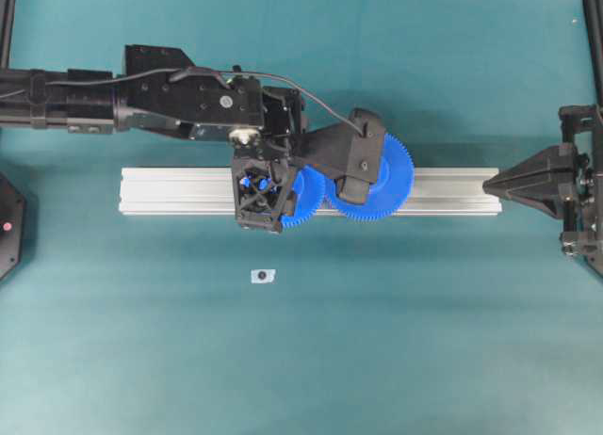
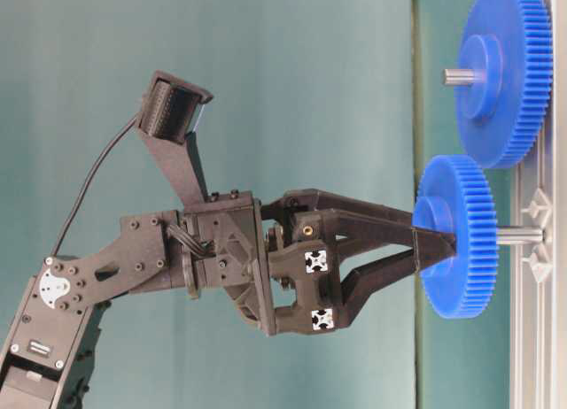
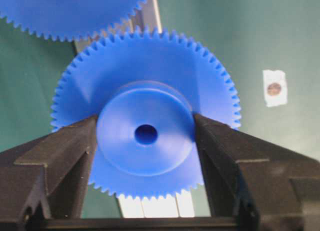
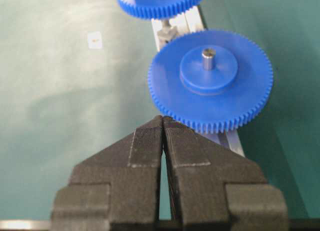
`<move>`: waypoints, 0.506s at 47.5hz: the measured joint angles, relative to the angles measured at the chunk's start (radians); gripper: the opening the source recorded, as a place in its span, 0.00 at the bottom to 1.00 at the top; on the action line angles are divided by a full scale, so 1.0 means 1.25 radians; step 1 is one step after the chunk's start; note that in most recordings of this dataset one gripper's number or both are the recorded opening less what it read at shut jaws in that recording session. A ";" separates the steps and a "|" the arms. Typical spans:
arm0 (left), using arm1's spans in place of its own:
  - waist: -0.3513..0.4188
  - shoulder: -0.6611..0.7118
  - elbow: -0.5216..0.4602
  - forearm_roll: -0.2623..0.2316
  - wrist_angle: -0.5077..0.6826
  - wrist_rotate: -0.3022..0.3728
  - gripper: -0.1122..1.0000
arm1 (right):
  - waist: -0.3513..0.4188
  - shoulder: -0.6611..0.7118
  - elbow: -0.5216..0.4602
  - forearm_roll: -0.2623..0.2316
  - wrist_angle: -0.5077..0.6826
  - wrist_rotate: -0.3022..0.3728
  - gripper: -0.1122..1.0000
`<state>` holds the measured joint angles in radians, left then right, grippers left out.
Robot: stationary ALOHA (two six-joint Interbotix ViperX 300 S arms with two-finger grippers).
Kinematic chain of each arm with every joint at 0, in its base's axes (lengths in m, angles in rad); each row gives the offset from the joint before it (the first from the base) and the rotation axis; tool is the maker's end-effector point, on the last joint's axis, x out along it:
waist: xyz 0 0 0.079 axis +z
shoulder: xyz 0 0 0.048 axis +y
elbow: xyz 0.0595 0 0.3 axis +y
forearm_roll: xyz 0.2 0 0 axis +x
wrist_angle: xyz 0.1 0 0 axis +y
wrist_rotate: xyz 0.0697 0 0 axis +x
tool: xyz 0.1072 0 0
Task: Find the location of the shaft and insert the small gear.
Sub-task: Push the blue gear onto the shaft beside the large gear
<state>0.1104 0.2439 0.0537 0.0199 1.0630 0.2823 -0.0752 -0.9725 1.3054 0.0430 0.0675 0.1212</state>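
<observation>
The small gear [image 3: 145,66] is blue with a raised hub, and my left gripper [image 3: 145,136] is shut on that hub, one finger on each side. From table level, the small gear [image 2: 456,236] sits at the outer end of the thin silvery shaft [image 2: 518,235], which stands out of the aluminium rail [image 2: 536,338]. The left gripper [image 2: 438,245] holds the gear square to it. The right wrist view shows the shaft [image 4: 165,31] under the small gear [image 4: 160,1]. From overhead, the left gripper [image 1: 262,192] hovers over the rail's middle. My right gripper [image 1: 490,184] is shut and empty at the rail's right end.
A larger blue gear [image 1: 382,176] with a grey pin [image 4: 208,58] through its hub sits on the rail [image 1: 170,190], its teeth next to the small gear's. A small white sticker [image 1: 262,276] with a dark dot lies on the green mat in front of the rail.
</observation>
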 measured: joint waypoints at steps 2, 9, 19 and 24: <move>0.000 0.000 0.000 0.000 -0.001 -0.001 0.68 | 0.000 -0.001 0.000 0.000 -0.001 0.002 0.12; 0.000 0.001 -0.001 0.000 -0.001 -0.001 0.68 | 0.000 -0.001 0.000 0.000 -0.001 0.002 0.12; 0.001 0.002 -0.001 0.000 -0.001 -0.009 0.68 | 0.000 -0.001 0.000 0.000 -0.001 0.002 0.12; 0.000 0.001 -0.002 0.000 -0.001 -0.011 0.68 | 0.000 -0.001 0.000 0.000 -0.001 0.002 0.12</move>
<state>0.1104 0.2454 0.0506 0.0199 1.0615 0.2684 -0.0752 -0.9741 1.3054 0.0430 0.0660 0.1243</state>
